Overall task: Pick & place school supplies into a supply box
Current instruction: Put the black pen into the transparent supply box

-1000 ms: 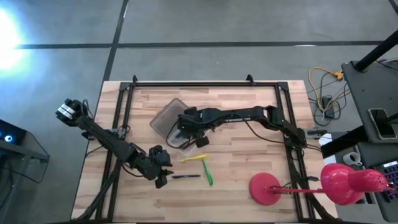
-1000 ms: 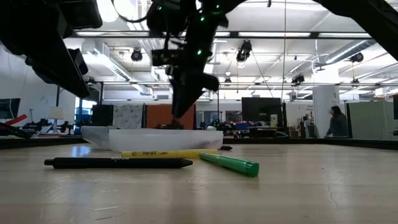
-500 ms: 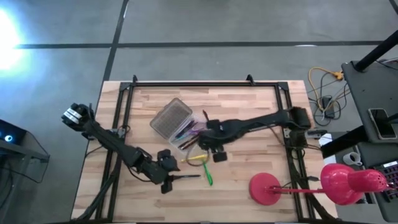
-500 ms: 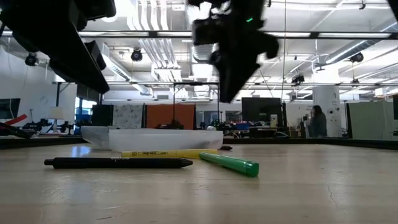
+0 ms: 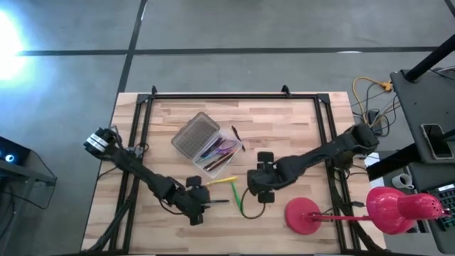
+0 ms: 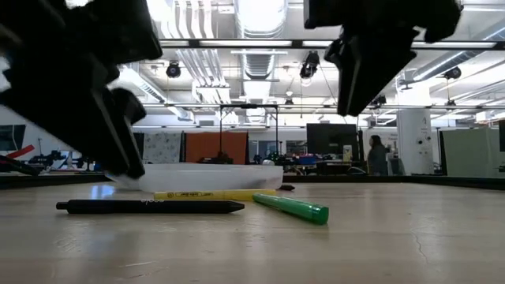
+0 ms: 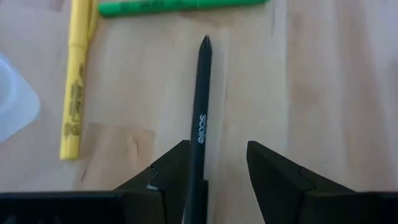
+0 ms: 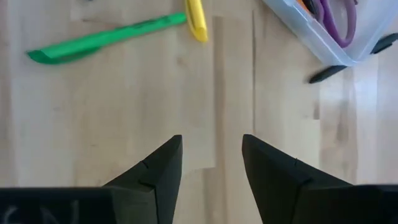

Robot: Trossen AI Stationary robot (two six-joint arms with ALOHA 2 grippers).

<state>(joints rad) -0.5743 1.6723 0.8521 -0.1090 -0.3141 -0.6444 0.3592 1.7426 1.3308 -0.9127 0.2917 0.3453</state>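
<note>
The black pen [image 7: 199, 124] lies flat on the table, low and left of centre in the high view, and runs straight into the gap between the left gripper [image 7: 214, 171]'s fingers. Those fingers stand apart on either side of its barrel without touching it, which suggests the gripper is lined up along the pen so that closing would pinch it across its narrow width. The pen is slim, matte and round, with a small white word printed on it; it will likely roll if nudged sideways.

Just past its tip lie the yellow marker [image 7: 76, 81], a flat-sided stick with printed lettering, and the green marker [image 7: 180, 6], smooth and tapering to a point. In the high view these sit just below the supply box [image 5: 213, 153], a clear plastic tray in the upper left-centre of the table, with its ribbed grey lid [image 5: 193, 134] swung open beside it. Purple scissors [image 8: 339, 15] and other supplies already rest inside, and a dark pen [image 8: 329, 73] lies just outside the wall.

The right gripper [image 8: 211, 165] hangs over bare planks right of the markers, fingers apart and holding nothing, probably ready for the green marker. The wooden table [image 5: 284, 128] is pale, jointed and smooth. A red lamp [image 5: 306, 215] stands at lower right.
</note>
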